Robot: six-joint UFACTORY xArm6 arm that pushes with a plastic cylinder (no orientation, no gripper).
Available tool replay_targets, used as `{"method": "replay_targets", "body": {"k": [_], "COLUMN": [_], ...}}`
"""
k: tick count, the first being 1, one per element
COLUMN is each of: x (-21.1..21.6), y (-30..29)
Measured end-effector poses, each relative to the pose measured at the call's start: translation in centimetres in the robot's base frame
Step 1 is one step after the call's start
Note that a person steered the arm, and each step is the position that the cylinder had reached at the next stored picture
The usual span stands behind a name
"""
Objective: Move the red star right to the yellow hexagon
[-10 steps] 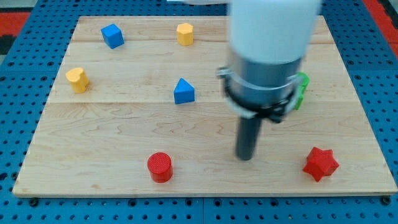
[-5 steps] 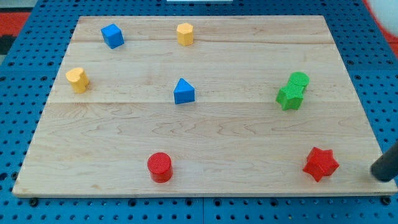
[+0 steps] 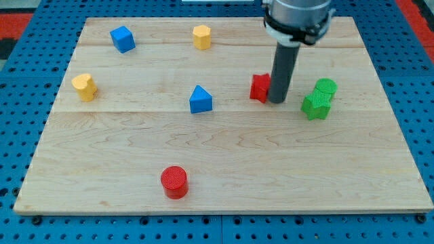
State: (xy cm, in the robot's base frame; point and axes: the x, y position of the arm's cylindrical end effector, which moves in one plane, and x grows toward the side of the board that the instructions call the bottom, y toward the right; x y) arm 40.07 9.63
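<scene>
The red star (image 3: 260, 87) lies on the wooden board right of centre, partly hidden by my rod. My tip (image 3: 277, 102) is against the star's right side. The yellow hexagon (image 3: 201, 36) stands near the board's top edge, up and to the left of the star.
A blue triangle (image 3: 200, 99) sits left of the star. Two green blocks (image 3: 319, 99) lie just right of my tip. A blue cube (image 3: 123, 38) is at top left, a yellow block (image 3: 85, 87) at far left, a red cylinder (image 3: 174, 181) near the bottom edge.
The red star has gone from the board's bottom right corner up and left to right of centre. My tip went off the right edge, then came back beside the star.
</scene>
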Motion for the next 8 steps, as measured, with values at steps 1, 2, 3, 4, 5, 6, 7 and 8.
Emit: {"method": "replay_targets", "body": {"k": [1, 2, 3, 4, 5, 6, 7, 8], "x": [-2.7, -3.5, -1.2, -6.5, -11.1, -15.6, -19.6, -20.8], "y": [-2.2, -4.3, -4.8, -6.2, -6.6, -6.8, -6.9, -8.2]}}
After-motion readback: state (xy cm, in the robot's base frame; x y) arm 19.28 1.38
